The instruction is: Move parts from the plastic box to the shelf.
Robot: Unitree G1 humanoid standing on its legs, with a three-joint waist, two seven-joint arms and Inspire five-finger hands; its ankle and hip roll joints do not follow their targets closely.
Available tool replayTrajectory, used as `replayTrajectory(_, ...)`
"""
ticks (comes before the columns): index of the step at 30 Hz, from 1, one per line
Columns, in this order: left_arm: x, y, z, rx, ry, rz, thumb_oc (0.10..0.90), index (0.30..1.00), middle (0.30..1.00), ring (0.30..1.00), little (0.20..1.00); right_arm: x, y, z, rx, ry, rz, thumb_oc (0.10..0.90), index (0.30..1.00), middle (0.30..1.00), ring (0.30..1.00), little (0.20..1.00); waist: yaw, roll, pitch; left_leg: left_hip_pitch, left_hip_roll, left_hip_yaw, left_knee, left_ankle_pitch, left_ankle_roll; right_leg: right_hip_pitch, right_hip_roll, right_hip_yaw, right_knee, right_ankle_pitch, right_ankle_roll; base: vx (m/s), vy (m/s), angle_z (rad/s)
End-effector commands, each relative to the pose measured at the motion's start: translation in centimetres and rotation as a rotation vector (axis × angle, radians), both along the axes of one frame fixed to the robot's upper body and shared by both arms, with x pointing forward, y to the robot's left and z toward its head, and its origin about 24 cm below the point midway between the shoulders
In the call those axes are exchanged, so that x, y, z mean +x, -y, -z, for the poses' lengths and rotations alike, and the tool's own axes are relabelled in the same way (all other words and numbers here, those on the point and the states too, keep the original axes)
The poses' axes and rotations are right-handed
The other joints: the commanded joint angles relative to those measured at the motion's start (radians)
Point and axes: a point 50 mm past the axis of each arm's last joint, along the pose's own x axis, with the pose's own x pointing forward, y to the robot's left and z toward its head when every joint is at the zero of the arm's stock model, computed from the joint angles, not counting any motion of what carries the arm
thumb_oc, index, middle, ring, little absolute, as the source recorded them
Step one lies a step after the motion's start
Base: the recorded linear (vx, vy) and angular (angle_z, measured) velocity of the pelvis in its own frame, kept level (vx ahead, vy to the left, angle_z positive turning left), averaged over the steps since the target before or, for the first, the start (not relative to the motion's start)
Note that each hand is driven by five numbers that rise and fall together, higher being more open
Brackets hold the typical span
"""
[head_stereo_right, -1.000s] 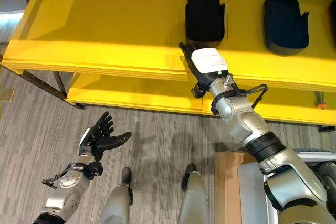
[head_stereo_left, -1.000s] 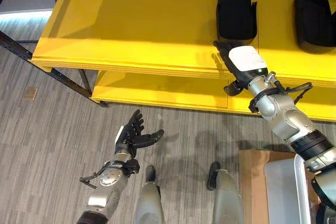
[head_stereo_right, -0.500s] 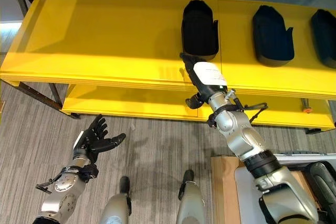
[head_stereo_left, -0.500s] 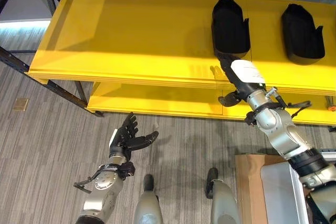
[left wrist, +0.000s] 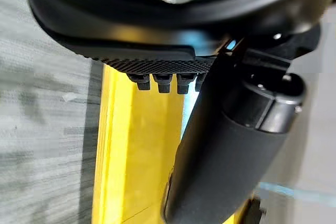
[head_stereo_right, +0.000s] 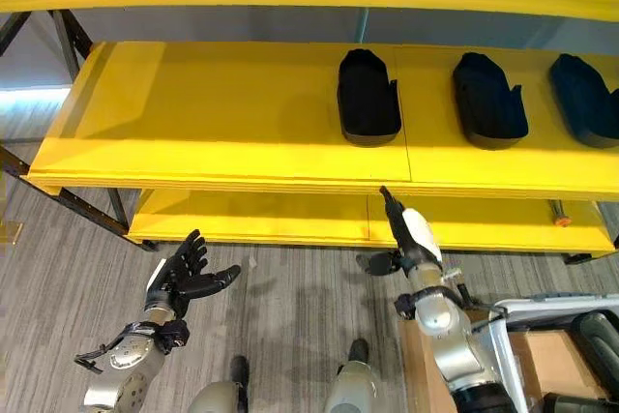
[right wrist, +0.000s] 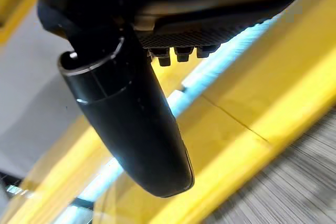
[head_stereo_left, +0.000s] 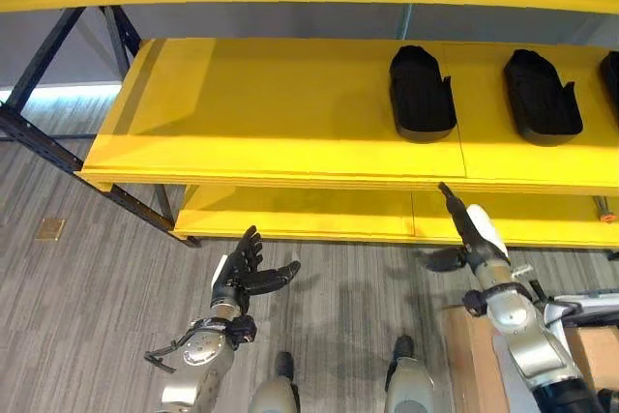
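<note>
Black parts [head_stereo_right: 368, 95] side by side on yellow shelf [head_stereo_right: 213, 123], long axes running front to back, both robot hands, left [head_stereo_left: 242, 273] and right [head_stereo_left: 471, 234], empty with fingers straight below the shelf edge

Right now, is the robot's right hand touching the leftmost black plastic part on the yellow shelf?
Apart. The right eye view shows the right hand below the yellow shelf's front edge, open, with bare shelf before the leftmost black plastic part.

Light came from above and fell bright across the front half of the yellow shelf [head_stereo_left: 290, 142], while its back strip under the upper board sat in soft shadow. The black parts [head_stereo_left: 421, 92] showed almost no surface detail. A pale glow lit the floor [head_stereo_left: 77, 268] at the far left. My left hand [left wrist: 226, 145] and right hand [right wrist: 131, 124] loomed blurred in the wrist views, with dull highlights along the thumbs.
</note>
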Motion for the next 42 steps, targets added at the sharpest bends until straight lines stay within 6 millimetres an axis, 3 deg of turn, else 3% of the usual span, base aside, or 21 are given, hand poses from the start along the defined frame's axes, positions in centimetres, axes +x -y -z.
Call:
replayTrajectory(1, 2.1, -1.4, -5.1, 0.14, 0.264, 0.014, 0.9, 1.0, 1.0, 1.0, 1.0, 0.5, -1.3, -3.4, 0.066, 0.203, -0.068, 0.9, 1.0, 1.0, 1.0, 1.0, -0.038, -0.053, -0.038, -0.001, -0.019, 0.029, 0.062, -0.122, 0.054, -0.007, -0.028, 0.074, -0.267, 0.348, 0.039, -0.06, 0.329, -0.35)
replayTrajectory(3, 2.4, -1.2, -5.2, 0.145, 0.267, 0.015, 0.9, 1.0, 1.0, 1.0, 1.0, 0.3, -1.4, -3.1, 0.075, 0.193, -0.063, 0.9, 1.0, 1.0, 1.0, 1.0, -0.052, -0.036, -0.031, 0.024, 0.0, 0.065, 0.003, -0.089, 0.061, -0.028, -0.018, 0.011, -0.25, 0.347, 0.044, -0.09, 0.234, -0.62)
replayTrajectory(7, 2.3, -0.9, -5.0, 0.151, 0.265, 0.011, 0.9, 1.0, 1.0, 1.0, 1.0, 0.2, -1.7, -3.5, 0.106, 0.225, -0.074, 0.9, 1.0, 1.0, 1.0, 1.0, -0.044, -0.001, -0.031, 0.062, 0.027, 0.151, -0.14, 0.01, 0.088, 0.007, 0.025, -0.096, -0.091, 0.169, 0.01, -0.17, 0.244, -0.91)
replayTrajectory(10, 1.1, -0.6, -3.6, 0.058, 0.203, -0.018, 0.9, 1.0, 1.0, 1.0, 1.0, 0.3, -2.7, -3.3, 0.132, 0.228, -0.1, 0.9, 1.0, 1.0, 1.0, 1.0, -0.009, 0.014, -0.059, 0.088, 0.036, 0.22, -0.193, 0.018, 0.1, 0.097, 0.054, -0.107, 0.033, 0.051, -0.006, -0.08, 0.119, -1.3)
replayTrajectory(13, -0.2, -1.4, -2.8, 0.001, 0.162, -0.058, 0.9, 1.0, 1.0, 1.0, 1.0, 0.6, -3.3, -3.2, 0.167, 0.228, -0.108, 0.9, 1.0, 1.0, 1.0, 1.0, 0.019, 0.017, -0.087, 0.087, 0.053, 0.287, -0.208, 0.034, 0.1, 0.157, 0.045, -0.118, 0.042, 0.048, -0.007, -0.08, -0.046, -1.16)
replayTrajectory(16, -1.3, -2.7, -2.4, 0.003, 0.14, -0.099, 0.9, 1.0, 1.0, 1.0, 1.0, 0.6, -3.4, -3.2, 0.193, 0.229, -0.104, 0.9, 1.0, 1.0, 1.0, 1.0, 0.047, -0.006, -0.106, 0.081, 0.083, 0.338, -0.185, 0.038, 0.078, 0.214, 0.043, -0.147, -0.08, 0.072, 0.009, -0.03, -0.211, -0.94)
replayTrajectory(18, -2.1, -3.5, -1.6, 0.012, 0.106, -0.132, 0.9, 1.0, 1.0, 1.0, 1.0, 0.1, -3.2, -2.8, 0.208, 0.206, -0.103, 0.9, 1.0, 1.0, 1.0, 1.0, 0.052, -0.022, -0.116, 0.078, 0.119, 0.359, -0.143, 0.037, 0.054, 0.251, 0.083, -0.16, -0.18, 0.027, 0.009, 0.04, -0.261, -0.79)
replayTrajectory(21, -2.7, -3.8, -0.9, -0.044, 0.083, -0.186, 0.9, 1.0, 1.0, 1.0, 1.0, -0.8, -2.2, -2.5, 0.228, 0.199, -0.071, 0.9, 1.0, 1.0, 1.0, 1.0, 0.039, -0.021, -0.12, 0.084, 0.175, 0.388, -0.137, 0.076, 0.014, 0.258, 0.125, -0.152, -0.249, 0.029, 0.004, 0.01, -0.204, -0.6)
replayTrajectory(26, -3.6, -3.1, 0.2, -0.083, 0.035, -0.181, 0.9, 1.0, 1.0, 1.0, 1.0, -2.5, -0.6, -1.8, 0.279, 0.173, -0.004, 0.9, 1.0, 1.0, 1.0, 1.0, 0.006, -0.006, -0.145, 0.124, 0.212, 0.444, -0.223, 0.156, -0.03, 0.286, 0.186, -0.115, -0.364, 0.014, -0.008, -0.01, -0.134, -0.47)
replayTrajectory(31, -3.3, -2.2, 0.2, -0.097, 0.046, -0.148, 0.9, 1.0, 1.0, 1.0, 1.0, -3.2, 0.2, -1.9, 0.301, 0.194, 0.035, 0.9, 1.0, 1.0, 1.0, 1.0, -0.027, 0.004, -0.155, 0.162, 0.246, 0.49, -0.269, 0.202, -0.061, 0.276, 0.223, -0.066, -0.389, 0.0, -0.017, -0.03, -0.105, -0.5)
replayTrajectory(36, -2.8, -0.8, 0.5, -0.115, 0.041, -0.098, 0.9, 1.0, 1.0, 1.0, 1.0, -4.8, 1.6, -1.1, 0.378, 0.174, 0.113, 0.9, 1.0, 1.0, 1.0, 1.0, -0.074, 0.022, -0.154, 0.206, 0.309, 0.512, -0.291, 0.27, -0.099, 0.28, 0.286, -0.032, -0.346, -0.048, -0.063, 0.01, -0.16, -0.3)
replayTrajectory(38, -1.3, 1.2, -0.1, -0.212, 0.063, -0.066, 0.9, 1.0, 1.0, 1.0, 1.0, -5.8, 2.1, -0.6, 0.417, 0.173, 0.171, 0.9, 1.0, 1.0, 1.0, 1.0, -0.105, 0.022, -0.147, 0.194, 0.369, 0.498, -0.283, 0.345, -0.135, 0.281, 0.357, -0.01, -0.302, -0.102, -0.113, 0.0, -0.441, -0.17)
replayTrajectory(40, -0.5, 1.9, -0.4, -0.232, 0.08, -0.056, 0.9, 1.0, 1.0, 1.0, 1.0, -6.3, 2.4, -0.5, 0.408, 0.172, 0.192, 0.9, 1.0, 1.0, 1.0, 1.0, -0.107, 0.016, -0.135, 0.174, 0.408, 0.482, -0.225, 0.379, -0.152, 0.294, 0.382, -0.011, -0.295, -0.117, -0.14, -0.01, -0.373, 0.01)
replayTrajectory(42, -0.1, 2.4, -0.7, -0.239, 0.094, -0.041, 0.9, 1.0, 1.0, 1.0, 1.0, -6.4, 2.7, -0.6, 0.405, 0.179, 0.203, 0.9, 1.0, 1.0, 1.0, 1.0, -0.103, 0.008, -0.119, 0.158, 0.408, 0.443, -0.159, 0.363, -0.146, 0.299, 0.392, -0.007, -0.289, -0.12, -0.154, -0.03, -0.189, 0.02)
